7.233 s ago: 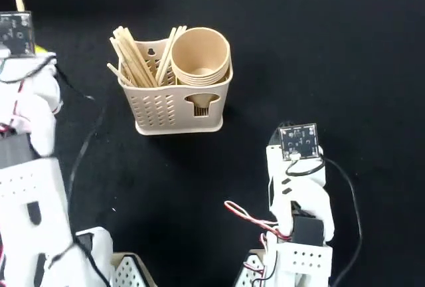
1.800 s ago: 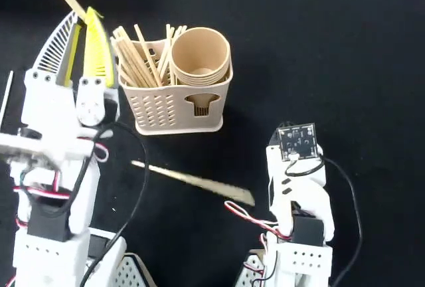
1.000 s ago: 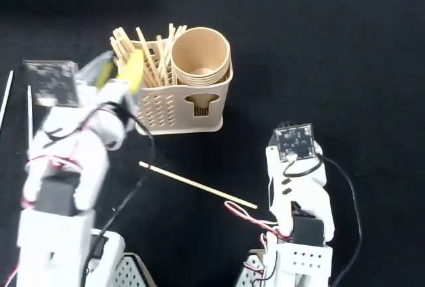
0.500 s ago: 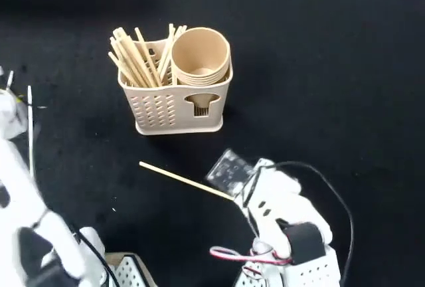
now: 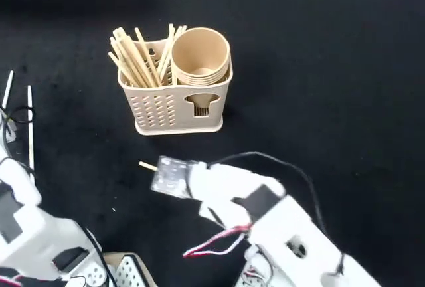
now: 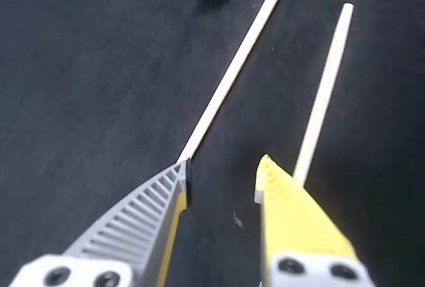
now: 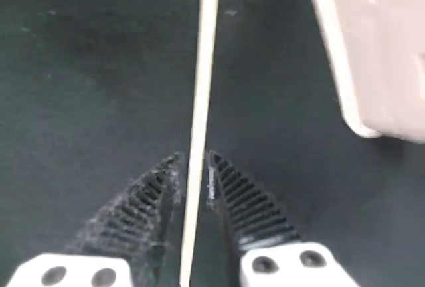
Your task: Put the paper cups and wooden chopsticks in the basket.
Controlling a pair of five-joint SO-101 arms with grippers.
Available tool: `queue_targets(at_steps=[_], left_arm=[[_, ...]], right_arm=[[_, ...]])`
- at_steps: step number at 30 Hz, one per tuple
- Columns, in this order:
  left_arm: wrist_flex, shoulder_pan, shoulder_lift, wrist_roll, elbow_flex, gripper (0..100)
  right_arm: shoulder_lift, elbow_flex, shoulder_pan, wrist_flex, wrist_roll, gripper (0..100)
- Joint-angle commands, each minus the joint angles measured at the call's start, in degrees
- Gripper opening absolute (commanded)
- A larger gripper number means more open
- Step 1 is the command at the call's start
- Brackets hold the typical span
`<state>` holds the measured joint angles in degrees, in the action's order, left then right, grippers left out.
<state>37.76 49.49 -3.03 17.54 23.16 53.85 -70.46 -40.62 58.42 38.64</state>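
Right wrist view showed the right claw (image 7: pixel 192 167) low over the black desk (image 7: pixel 80 68), its jaws narrowly parted and straddling a stray chopstick (image 7: pixel 204 68) without visibly pinching it. A corner of the basket (image 7: pixel 372 54) lay just beyond. In the left wrist view the left claw (image 6: pixel 222 171) hung released above two more chopsticks (image 6: pixel 232 68), gripping neither. In the high view the right arm (image 5: pixel 232 191) covered most of the stray chopstick at lower centre, apart from the basket in the upper left, where the paper cups (image 5: pixel 199 54) sat nested beside a sheaf of chopsticks (image 5: pixel 136 58). The step in hand looked to be gathering the loose sticks. Next, the jaws would need to close squarely, lift, and drop the stick in beside the sheaf.
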Motion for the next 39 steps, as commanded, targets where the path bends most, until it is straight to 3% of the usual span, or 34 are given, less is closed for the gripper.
queue_targets(at_steps=[1,10,22,28,33,39], left_arm=[[-2.3,0.2,-6.1,3.3,-6.8,17],[10.1,-1.0,-20.7,7.6,-23.9,17],[10.9,-0.3,-34.5,14.7,-32.9,17],[13.5,0.7,-33.3,14.7,-33.9,17],[20.6,0.7,-25.8,14.7,-33.8,17],[21.5,0.6,-19.6,14.6,-33.8,17]], right_arm=[[-12.7,3.5,-1.7,-7.7,-0.9,7.4],[-33.8,14.5,-1.5,-11.0,-0.9,7.5],[-40.5,16.2,-1.5,-12.1,-0.9,7.0],[-40.7,16.2,-1.5,-12.1,-1.1,0.8],[-40.3,16.2,-1.5,-11.8,-1.3,1.1],[-39.8,17.0,-1.8,-9.7,-1.3,1.1]])
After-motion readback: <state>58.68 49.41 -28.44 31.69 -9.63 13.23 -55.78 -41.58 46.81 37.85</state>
